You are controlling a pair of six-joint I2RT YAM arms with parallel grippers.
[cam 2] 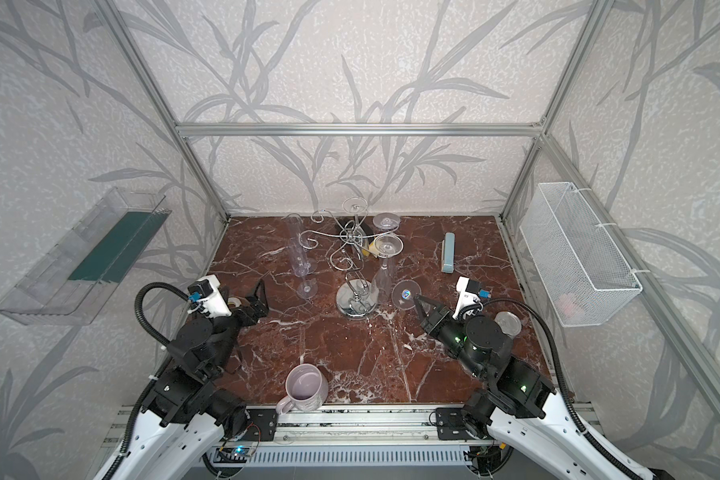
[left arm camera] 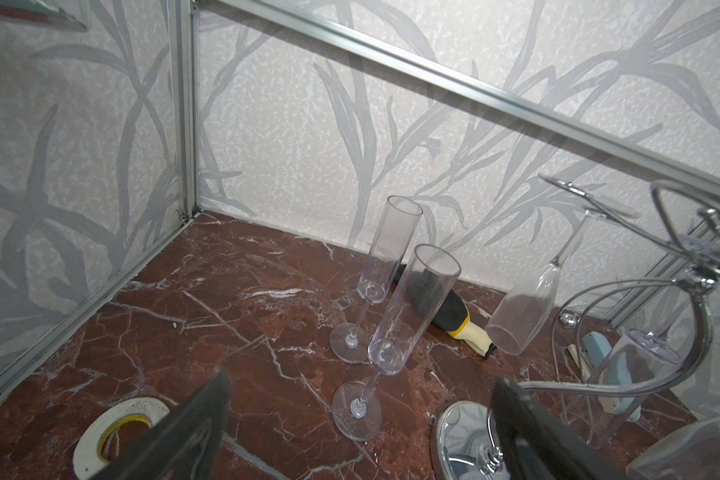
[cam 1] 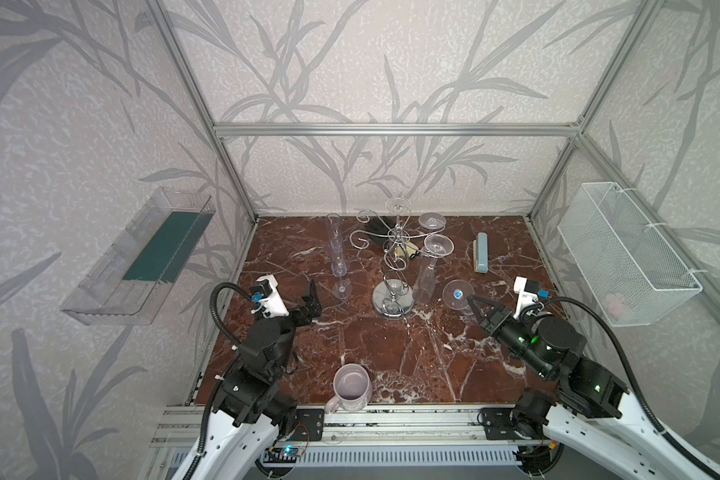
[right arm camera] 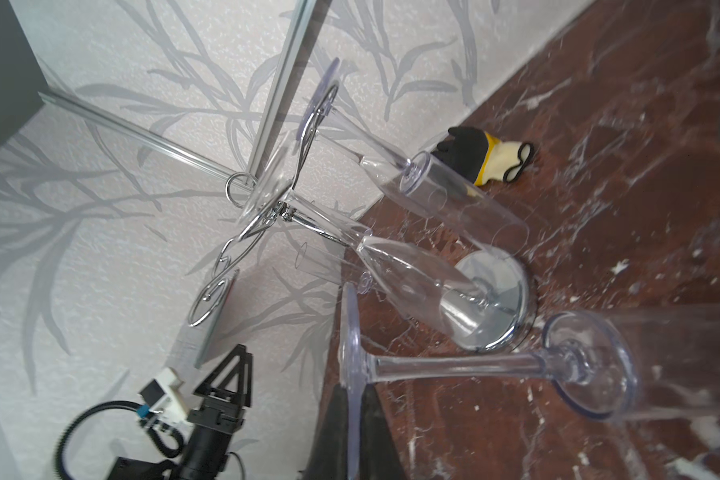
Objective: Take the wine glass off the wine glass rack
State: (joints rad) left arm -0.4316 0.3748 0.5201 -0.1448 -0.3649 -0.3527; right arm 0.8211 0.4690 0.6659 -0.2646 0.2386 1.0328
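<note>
Right claw (cam 1: pixel 471 298) is clamped on the foot rim of the wine glass (right arm camera: pixel 454 368), a clear flute. It is held foot-uppermost just beside the wine glass rack (cam 1: pixel 393 306), clear of its arms. Left claw (cam 1: pixel 310 299) stands apart, empty. Removal appears done; set-down and release are outstanding. Two more flutes (cam 1: pixel 438 245) hang on the rack.

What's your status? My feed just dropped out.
Left gripper open, empty. Right gripper shut on wine glass foot, glass apart from wine glass rack. Another hanging glass close beside it.
</note>
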